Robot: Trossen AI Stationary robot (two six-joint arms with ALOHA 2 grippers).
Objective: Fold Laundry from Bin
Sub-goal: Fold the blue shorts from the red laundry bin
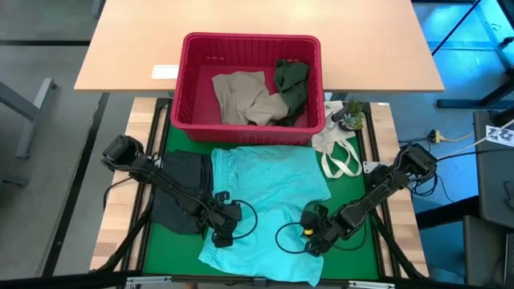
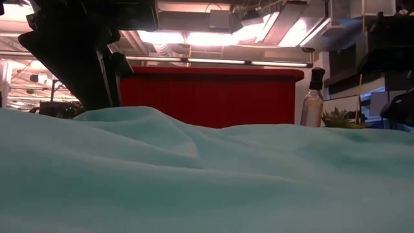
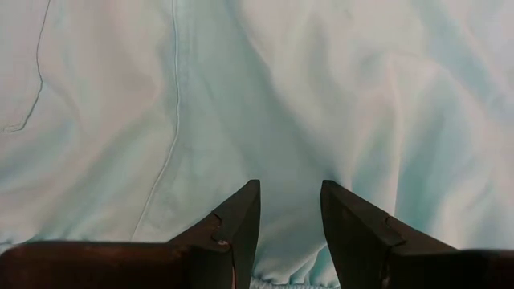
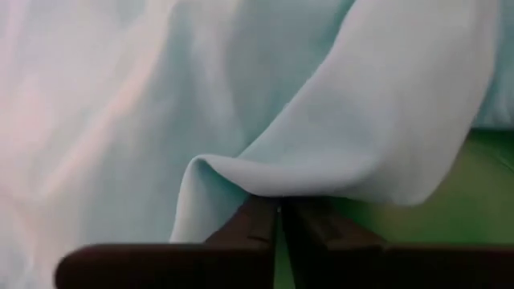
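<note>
Fingers (image 4: 281, 217) of right gripper half buried under teal garment (image 1: 269, 201) fold

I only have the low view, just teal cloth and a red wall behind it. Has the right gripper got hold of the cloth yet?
Observer: Yes. The right gripper is shut on an edge of the teal garment, which folds over its tips.
Operator: And the left one?
Observer: The left gripper is down at the garment's opposite edge with its fingers apart; I cannot tell whether it has any cloth.
Operator: What is left in the bin?
Observer: The red bin holds a beige garment and a dark green garment.
Operator: Anything else on the mat?
Observer: A black garment lies beside the teal one.
</note>
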